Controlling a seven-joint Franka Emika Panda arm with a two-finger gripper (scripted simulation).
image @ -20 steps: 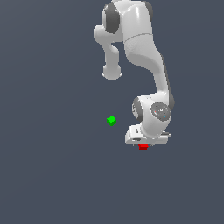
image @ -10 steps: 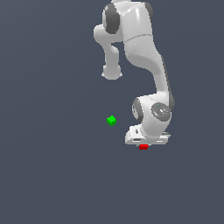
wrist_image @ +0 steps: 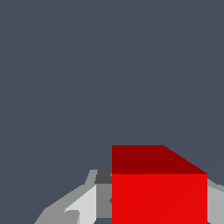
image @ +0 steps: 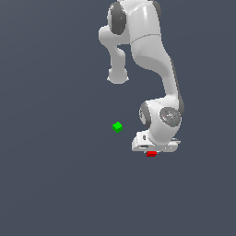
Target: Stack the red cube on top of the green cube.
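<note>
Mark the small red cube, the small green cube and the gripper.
small red cube [wrist_image: 159, 199], wrist view, front face.
small green cube [image: 117, 126], exterior view, top face.
gripper [image: 154, 146], exterior view, white hand body.

We see almost no change: the gripper [image: 152, 151] with the red cube [image: 151, 154] sits marginally higher than a second ago, arm pose otherwise matching.

Quick count of what's around me: one red cube [image: 151, 154], one green cube [image: 117, 126], so two cubes total. One arm [image: 152, 60], mine, with one gripper [image: 154, 146] on the end of it. In my wrist view I only get the one red cube [wrist_image: 159, 192] and two fingers [wrist_image: 83, 205].
</note>
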